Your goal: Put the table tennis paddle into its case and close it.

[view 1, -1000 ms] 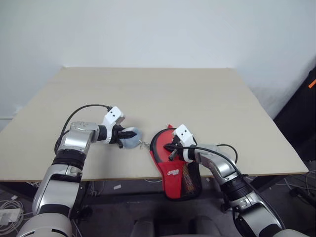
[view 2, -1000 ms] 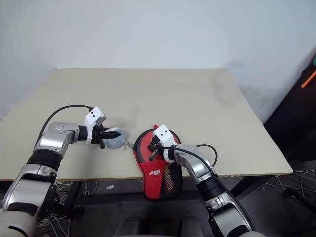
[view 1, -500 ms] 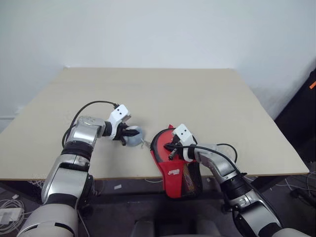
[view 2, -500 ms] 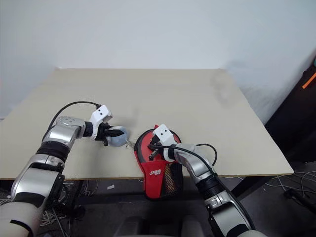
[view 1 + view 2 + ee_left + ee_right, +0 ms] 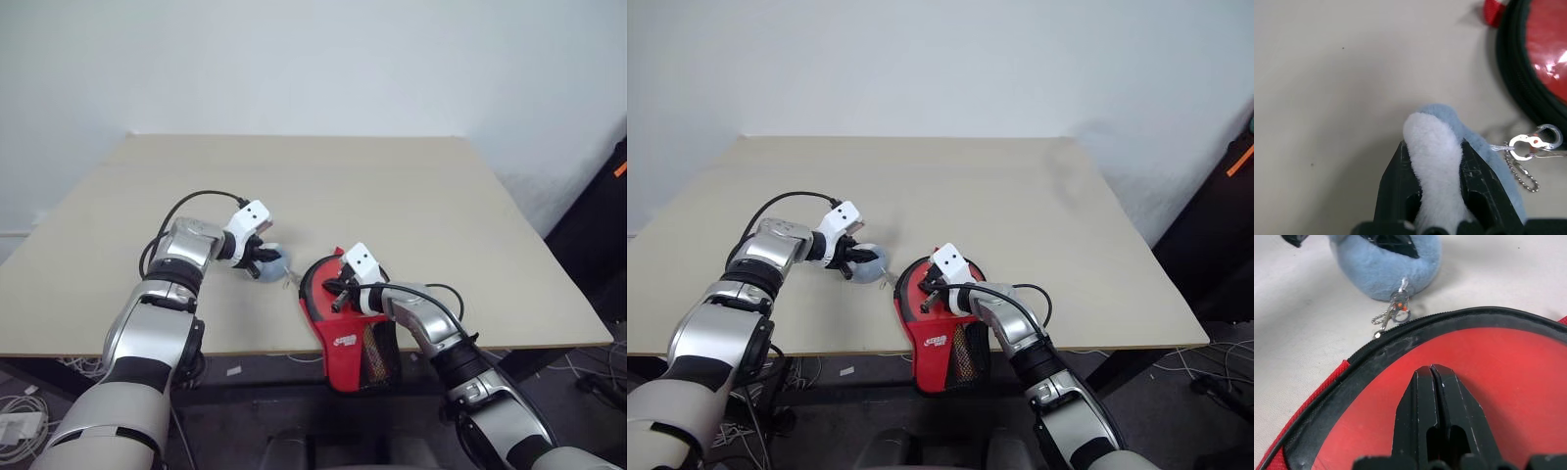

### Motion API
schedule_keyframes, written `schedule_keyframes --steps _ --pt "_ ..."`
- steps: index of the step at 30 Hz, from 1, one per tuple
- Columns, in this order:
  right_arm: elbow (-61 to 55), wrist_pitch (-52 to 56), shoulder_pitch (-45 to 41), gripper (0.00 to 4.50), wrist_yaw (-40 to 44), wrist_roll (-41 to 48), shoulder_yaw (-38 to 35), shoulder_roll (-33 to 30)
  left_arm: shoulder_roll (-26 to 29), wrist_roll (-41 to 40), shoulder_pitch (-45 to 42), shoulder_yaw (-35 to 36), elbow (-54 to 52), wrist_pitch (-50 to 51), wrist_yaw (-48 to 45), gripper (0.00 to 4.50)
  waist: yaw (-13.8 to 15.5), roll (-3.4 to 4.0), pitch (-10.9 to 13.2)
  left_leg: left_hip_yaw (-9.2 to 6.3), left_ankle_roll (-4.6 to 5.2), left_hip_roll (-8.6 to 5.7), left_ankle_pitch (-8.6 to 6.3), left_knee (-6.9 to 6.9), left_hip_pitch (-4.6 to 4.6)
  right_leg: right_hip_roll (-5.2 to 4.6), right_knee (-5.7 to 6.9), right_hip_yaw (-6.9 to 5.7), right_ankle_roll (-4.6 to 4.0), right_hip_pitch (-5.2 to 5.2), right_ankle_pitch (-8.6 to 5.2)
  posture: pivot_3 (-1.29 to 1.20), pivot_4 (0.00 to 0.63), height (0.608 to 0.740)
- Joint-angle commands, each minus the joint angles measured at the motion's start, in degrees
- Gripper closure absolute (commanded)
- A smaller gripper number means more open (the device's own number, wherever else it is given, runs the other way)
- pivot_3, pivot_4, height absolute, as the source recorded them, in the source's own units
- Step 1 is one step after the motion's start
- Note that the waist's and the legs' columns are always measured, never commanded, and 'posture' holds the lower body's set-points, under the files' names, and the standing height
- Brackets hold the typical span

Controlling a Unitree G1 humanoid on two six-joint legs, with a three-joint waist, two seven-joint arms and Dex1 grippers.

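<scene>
Nearest, at the front table edge around 6 o'clock: red case [image 5: 345, 323], paddle-shaped, round end on the beige tabletop [image 5: 323, 186], narrow end with white logo and black mesh pocket hanging over the edge toward the floor. Inside the black zip trim, a glossy red surface, in the right wrist view either the table tennis paddle [image 5: 1488, 377] face or the clear panel over it; cannot tell which, handle not seen. Above that red surface, right gripper [image 5: 1432, 374], fingers pressed together with no gap and nothing between them, tips pointing toward 10 o'clock. Just beyond the case rim, at 10 o'clock from it, a small pale blue plush ball [image 5: 1386, 264] with a short metal bead chain and clasp [image 5: 1530, 144] trailing toward the zip; chain close to the trim, contact not clear. Left gripper [image 5: 1432, 147] clamped on the plush ball, a white fuzzy lobe squeezed between the two black fingers. Farther out, bare beige tabletop toward 12 o'clock, matte, lightly speckled. Behind it, a plain white wall [image 5: 313, 59]. At 3 o'clock, past the table's right edge, something dark with an orange mark [image 5: 618, 167]. Below the table at 7 o'clock, loose cables and a white power strip [image 5: 18, 426] on the floor.
</scene>
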Motion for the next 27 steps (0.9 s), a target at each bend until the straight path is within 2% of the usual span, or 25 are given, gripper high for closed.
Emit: schedule_keyframes --steps 1,11,27 --pt "0.6 0.7 0.5 4.5 0.0 -0.9 -0.3 -0.3 -2.2 2.0 -3.8 0.5 2.3 -2.1 9.9 4.21 0.1 0.0 0.0 -0.01 0.0 0.0 0.0 0.02 0.0 0.0 0.01 0.0 0.0 0.01 0.0 0.0 0.0 0.74" --pt "-0.4 1.4 1.2 4.5 0.2 -1.3 -0.2 -0.2 -7.7 5.5 -8.1 0.6 6.3 -7.4 22.0 4.21 1.0 0.0 0.0 -0.01 0.0 -0.01 0.0 0.09 -0.01 -0.01 0.05 -0.01 0.01 0.01 0.0 0.0 0.0 0.74" --pt "-1.8 2.5 1.9 4.5 0.0 -1.6 0.0 -0.6 -13.2 6.6 -10.7 2.8 7.8 -12.7 32.5 4.21 1.1 -0.03 0.0 0.01 0.0 -0.03 -0.01 0.09 -0.25 0.0 0.05 -0.01 0.01 -0.25 0.01 0.0 0.0 0.74"
